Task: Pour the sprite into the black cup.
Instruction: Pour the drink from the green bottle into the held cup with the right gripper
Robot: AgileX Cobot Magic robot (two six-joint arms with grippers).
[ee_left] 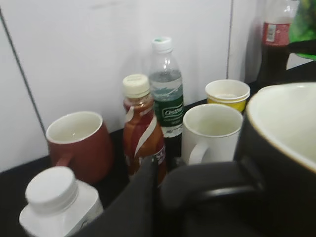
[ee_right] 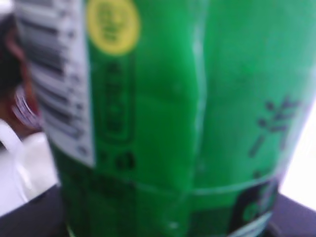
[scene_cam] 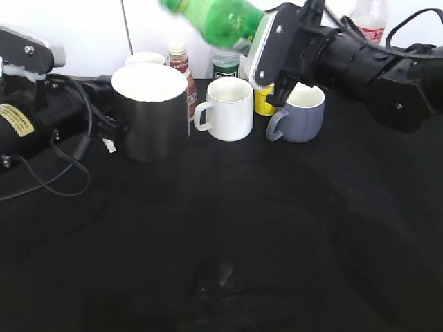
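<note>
The sprite [scene_cam: 225, 19] is a green bottle held high and tipped on its side, neck pointing left, above and to the right of the black cup [scene_cam: 149, 114]. My right gripper [scene_cam: 266, 48] is shut on its body, and its green label fills the right wrist view [ee_right: 168, 123]. The black cup has a white interior and stands upright at the left. My left gripper [scene_cam: 109, 128] is shut on its handle, which shows in the left wrist view [ee_left: 207, 185] beside the cup's rim [ee_left: 284, 133]. No liquid is seen flowing.
Behind the cup stand a brown tea bottle [scene_cam: 181, 69], a clear water bottle [scene_cam: 225, 63], a white mug [scene_cam: 228, 108], a yellow cup [scene_cam: 263, 102], a grey mug [scene_cam: 302, 114] and a dark-red soda bottle [scene_cam: 370, 21]. A dark-red mug [ee_left: 79, 145] and a white jar [ee_left: 57, 200] are at the left.
</note>
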